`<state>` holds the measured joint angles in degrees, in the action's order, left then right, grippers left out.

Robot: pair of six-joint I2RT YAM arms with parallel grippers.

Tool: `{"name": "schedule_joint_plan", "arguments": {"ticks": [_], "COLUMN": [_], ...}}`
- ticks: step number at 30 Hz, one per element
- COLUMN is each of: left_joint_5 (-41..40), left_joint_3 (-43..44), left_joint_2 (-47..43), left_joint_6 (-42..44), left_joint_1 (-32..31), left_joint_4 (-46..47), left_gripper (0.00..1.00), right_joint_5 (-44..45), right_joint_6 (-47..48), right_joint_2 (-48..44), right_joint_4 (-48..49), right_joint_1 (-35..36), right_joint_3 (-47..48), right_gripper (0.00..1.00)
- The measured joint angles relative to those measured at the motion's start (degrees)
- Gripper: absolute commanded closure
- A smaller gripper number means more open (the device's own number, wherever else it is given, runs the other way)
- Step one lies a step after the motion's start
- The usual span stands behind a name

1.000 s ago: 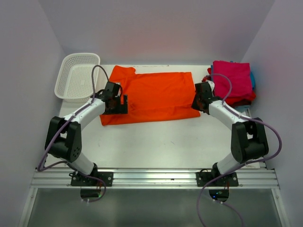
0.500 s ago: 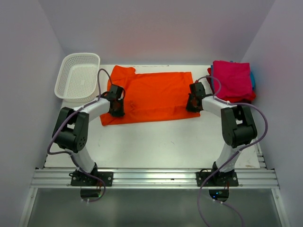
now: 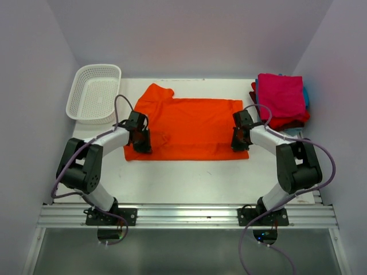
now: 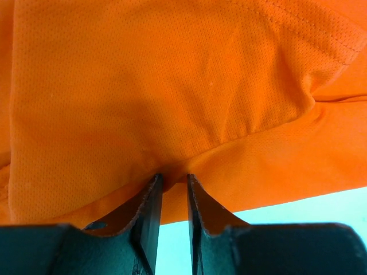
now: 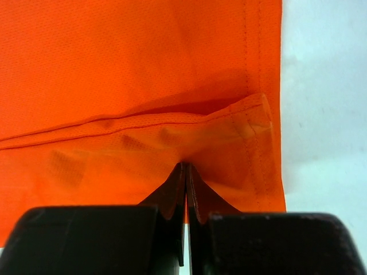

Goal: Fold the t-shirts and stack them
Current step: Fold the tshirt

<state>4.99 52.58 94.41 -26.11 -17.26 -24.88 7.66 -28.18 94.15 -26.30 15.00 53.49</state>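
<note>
While both arms bend inward in the top view, the left fingers [image 3: 141, 139] and right fingers [image 3: 239, 139] sit on the near corners of the bright orange cloth t-shirt [image 3: 189, 123], spread flat on the white bench [image 3: 189, 177]; bare bench lies nearer the bases. Left wrist: narrow-set fingers [image 4: 150, 212] stand apart on the orange cloth by the hem. Right wrist: shut fingers [image 5: 176, 195] clamp the hem corner.

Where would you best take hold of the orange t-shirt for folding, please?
Its near long edge, near each end, from the arms' side: the orange t-shirt lies flat, spread left to right, and the left gripper is part open on it and the right gripper pinches it there.
</note>
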Motion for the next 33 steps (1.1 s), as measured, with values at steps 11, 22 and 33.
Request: {"name": "schedule_joint_plan", "arguments": {"ticks": [11, 22, 33], "left_joint_5": [8.96, 1.62, -0.63], "left_joint_3": [-9.57, 4.44, 32.04], "left_joint_2": [-9.84, -14.6, 15.65], "left_joint_6": [-6.19, -6.1, -3.37], "left_joint_1": [-2.03, -2.01, 9.73], "left_joint_4": [-10.51, -13.11, -2.27], "left_gripper": [0.71, 0.1, 0.14], "right_joint_5": [-0.42, 0.35, 7.96], "right_joint_6": [-0.28, 2.91, 3.89], "right_joint_2": [-5.35, -12.0, 10.19], "right_joint_4": [-9.84, -12.55, -5.38], "right_joint_1": [0.11, 1.18, 0.28], "right_joint_3": [-1.57, 5.07, 30.36], "right_gripper": [1.0, 0.23, 0.25]}}
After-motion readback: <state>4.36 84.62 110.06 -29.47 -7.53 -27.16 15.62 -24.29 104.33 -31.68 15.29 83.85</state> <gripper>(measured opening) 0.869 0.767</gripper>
